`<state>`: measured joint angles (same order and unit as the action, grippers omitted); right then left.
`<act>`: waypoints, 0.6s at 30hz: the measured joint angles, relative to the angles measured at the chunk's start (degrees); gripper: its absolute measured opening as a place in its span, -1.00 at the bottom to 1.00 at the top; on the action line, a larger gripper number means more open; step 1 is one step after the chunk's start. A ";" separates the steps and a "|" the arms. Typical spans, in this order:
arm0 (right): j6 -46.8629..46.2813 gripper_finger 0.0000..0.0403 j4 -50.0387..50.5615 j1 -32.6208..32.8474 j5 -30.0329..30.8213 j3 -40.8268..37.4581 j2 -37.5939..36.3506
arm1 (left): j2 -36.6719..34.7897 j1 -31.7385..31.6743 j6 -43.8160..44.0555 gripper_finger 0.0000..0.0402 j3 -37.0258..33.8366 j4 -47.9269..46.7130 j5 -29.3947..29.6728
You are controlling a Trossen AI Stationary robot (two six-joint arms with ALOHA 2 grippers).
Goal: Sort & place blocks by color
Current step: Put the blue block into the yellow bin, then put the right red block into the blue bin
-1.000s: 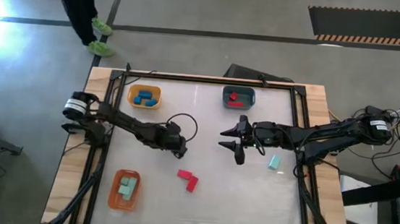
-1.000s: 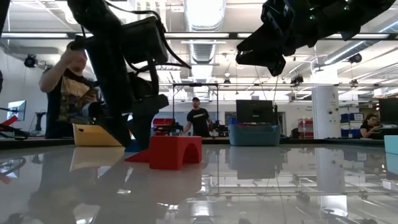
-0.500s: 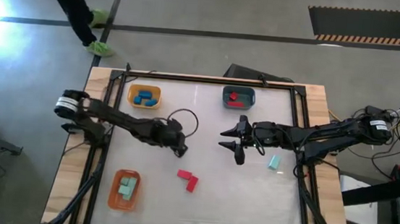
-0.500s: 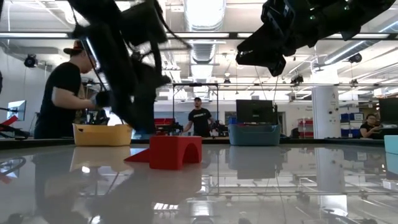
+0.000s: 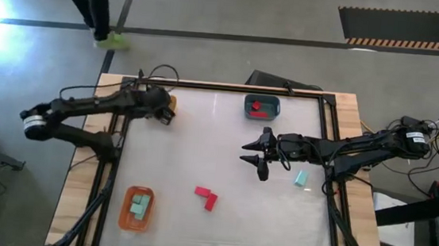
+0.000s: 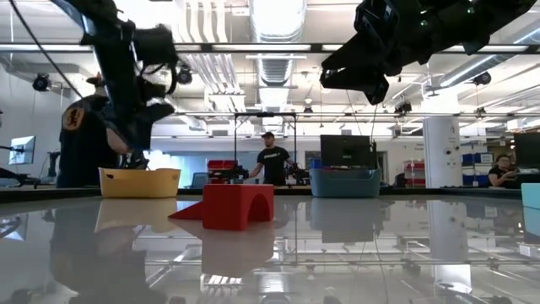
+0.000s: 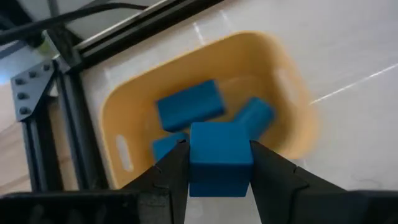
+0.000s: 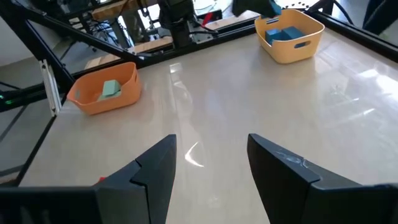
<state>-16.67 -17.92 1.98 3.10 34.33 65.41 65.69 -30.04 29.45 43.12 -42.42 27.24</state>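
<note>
My left gripper (image 5: 162,108) hovers over the yellow tray (image 7: 205,68) at the table's far left, shut on a blue cube (image 7: 221,163). Three blue blocks (image 7: 189,106) lie in that tray. My right gripper (image 5: 253,159) hangs open above the middle of the table, touching nothing. Two red blocks (image 5: 206,196) lie on the table between the arms, toward the near edge. A mint block (image 5: 301,178) sits on the table near the right arm. The orange tray (image 5: 137,208) holds mint blocks, and the dark teal tray (image 5: 261,107) holds two red ones. My left gripper pinches the blue cube by two opposite side faces (image 7: 194,155), one finger (image 7: 169,171) on each side. The fingers come from above, pointing down. The cube is lifted clear and hangs over the inside of the yellow tray.
A metal frame (image 5: 231,86) runs around the table top. Bare table lies between the trays and around the red blocks. A person (image 6: 84,143) stands beyond the far left edge, and others show farther back in the room.
My left gripper has swung from the middle of the table toward the far left corner, rising, and now stands over the yellow tray. The person beyond the far edge has walked along it.
</note>
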 joint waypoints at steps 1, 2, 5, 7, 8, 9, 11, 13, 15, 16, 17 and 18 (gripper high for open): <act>-0.08 -0.07 -0.02 0.00 0.02 0.00 0.00 | -0.20 -1.69 -1.25 -0.42 -0.95 1.29 -0.70; -0.28 -0.07 -0.02 0.00 0.02 0.00 0.00 | -0.43 -2.94 -1.86 -0.42 -1.72 2.92 -1.55; -0.28 -0.07 -0.04 0.00 0.02 0.00 0.00 | -0.66 -4.94 -3.23 -0.41 -2.74 5.96 -2.61; -0.31 -0.07 -0.07 0.00 0.02 0.00 0.01 | -0.59 -5.39 -3.70 -0.26 -2.76 7.03 -2.52; -0.36 -0.07 -0.07 0.00 0.03 0.00 0.00 | -0.53 -5.45 -4.21 -0.14 -2.71 7.79 -2.48; -0.55 -0.07 -0.07 0.00 0.02 0.00 0.00 | -0.53 -5.46 -4.35 -0.03 -2.53 7.78 -2.49; -0.79 -0.07 -0.02 0.00 0.02 0.00 0.00 | -0.57 -5.34 -4.35 0.16 -2.41 7.74 -2.51; -0.85 -0.07 0.24 0.00 0.02 0.00 0.00 | -0.84 -4.66 -4.30 0.27 -2.41 7.69 -2.51; -1.43 -0.07 0.65 0.00 0.02 0.00 0.00 | -1.19 -3.96 -3.60 0.32 -2.41 7.94 -2.52; -1.48 -0.07 0.96 0.00 0.03 0.00 0.00 | -1.27 -3.61 -3.26 0.33 -2.41 8.17 -2.55; -1.50 -0.07 1.20 0.00 0.04 0.00 0.00 | -1.34 -3.36 -3.26 0.33 -2.41 8.52 -2.58; -1.51 -0.07 1.37 0.00 0.04 0.00 0.01 | -1.45 -3.09 -3.25 0.34 -2.41 9.16 -2.58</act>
<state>-18.17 -16.55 1.98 3.14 34.33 65.42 64.24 -33.13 26.20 40.71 -33.26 24.67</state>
